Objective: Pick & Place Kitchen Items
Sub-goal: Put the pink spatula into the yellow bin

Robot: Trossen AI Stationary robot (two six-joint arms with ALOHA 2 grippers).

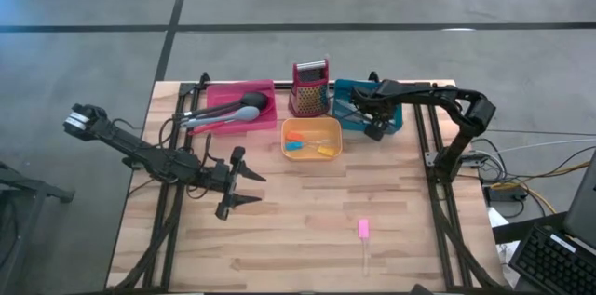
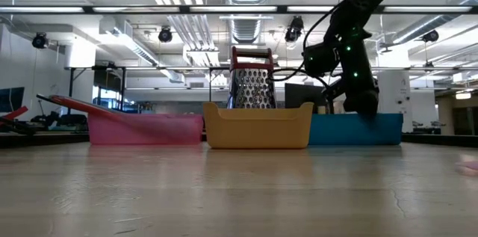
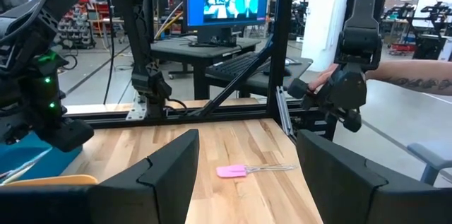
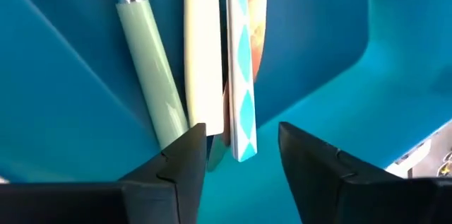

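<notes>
While open, right pincer overhangs teal tray.

A red box grater is standing upright at the far edge of the wooden surface. A pink tray is lying just beside it on one side, a teal tray on the other, and an orange tray is sitting in front of it. Beyond the surface, a monitor is glowing on a desk, and a person's tattooed forearm is reaching in.
</notes>
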